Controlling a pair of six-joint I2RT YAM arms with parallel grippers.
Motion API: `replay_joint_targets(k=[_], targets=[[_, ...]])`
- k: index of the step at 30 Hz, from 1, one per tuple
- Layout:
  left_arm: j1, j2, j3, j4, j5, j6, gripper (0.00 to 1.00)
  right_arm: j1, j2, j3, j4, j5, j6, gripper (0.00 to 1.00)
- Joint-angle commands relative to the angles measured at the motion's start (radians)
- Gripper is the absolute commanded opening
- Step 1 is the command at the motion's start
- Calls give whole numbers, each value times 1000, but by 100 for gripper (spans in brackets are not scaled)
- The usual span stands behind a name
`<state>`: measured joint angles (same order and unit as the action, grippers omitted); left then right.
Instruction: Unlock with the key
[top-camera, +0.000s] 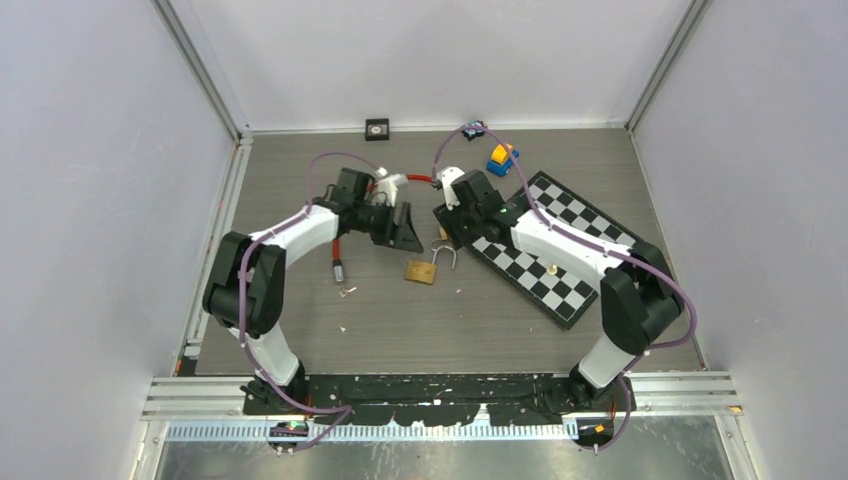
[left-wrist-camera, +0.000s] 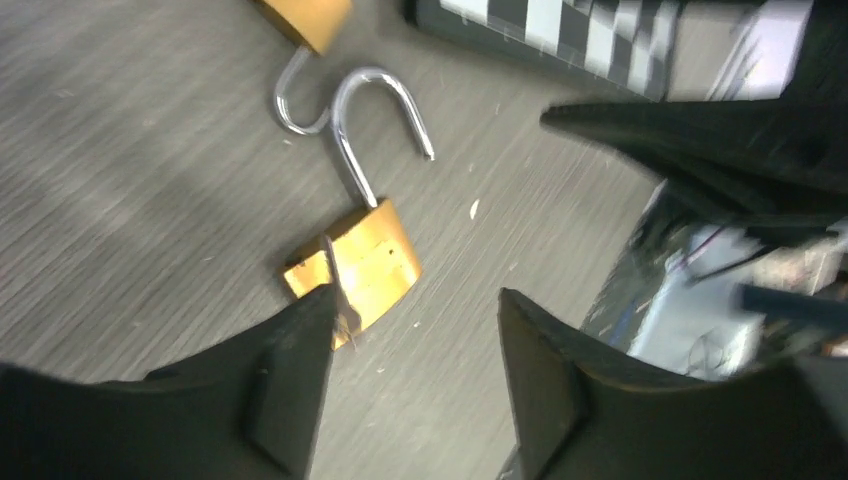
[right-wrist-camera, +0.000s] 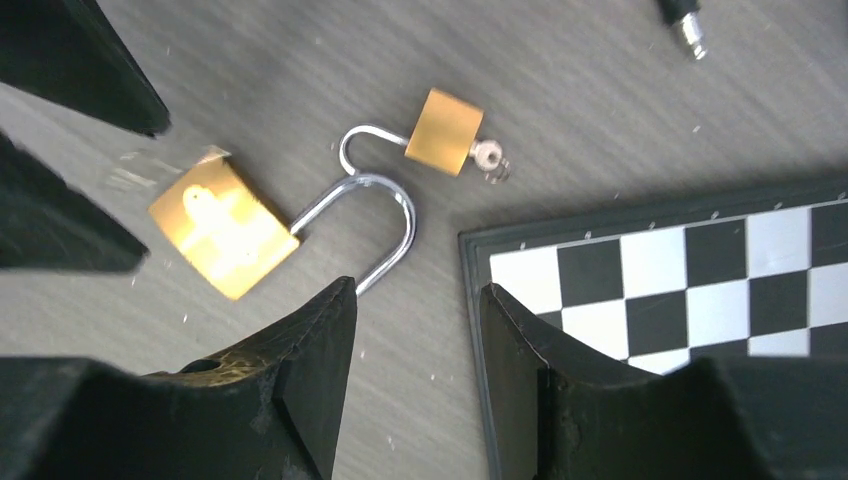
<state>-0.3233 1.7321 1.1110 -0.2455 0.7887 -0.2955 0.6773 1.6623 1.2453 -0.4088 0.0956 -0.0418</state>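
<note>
A large brass padlock (top-camera: 421, 272) lies on the table between the arms, its silver shackle (left-wrist-camera: 385, 110) swung open. A small brass padlock (right-wrist-camera: 443, 130) is hooked through that shackle, and a silver key (right-wrist-camera: 488, 157) sticks out of its base. My left gripper (left-wrist-camera: 415, 295) is open just above the large padlock (left-wrist-camera: 360, 265), its left finger (left-wrist-camera: 290, 370) beside a thin metal piece at the lock's bottom edge. My right gripper (right-wrist-camera: 416, 287) is open above the bare table between the large padlock (right-wrist-camera: 225, 240) and the chessboard edge. Both grippers are empty.
A black-and-white chessboard (top-camera: 560, 250) lies at the right under my right arm, with a small pale piece (top-camera: 553, 268) on it. A red-and-black cable lock with small keys lies at the left. A toy car (top-camera: 502, 157) and a black box (top-camera: 377, 128) are at the back.
</note>
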Motion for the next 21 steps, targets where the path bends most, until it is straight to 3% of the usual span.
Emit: replay_joint_targets(k=[1,4,5,13,21], targets=[[-132,-36,53,-169,-123,350,70,-57,-110,-63,-25,-133,23,54],[-216,-45,82,-218,-211,586,96,-114,-183,-108,-47,-178,14,54],[-234,-46,92,-224,-235,644,99,-135,-212,-121,-56,-182,9,54],[-275,57,253,-425,-271,941,100,-224,-341,-214,-67,-195,-6,54],[-321,123,278,-497,-249,1117,100,-264,-352,-245,-55,-244,12,54]])
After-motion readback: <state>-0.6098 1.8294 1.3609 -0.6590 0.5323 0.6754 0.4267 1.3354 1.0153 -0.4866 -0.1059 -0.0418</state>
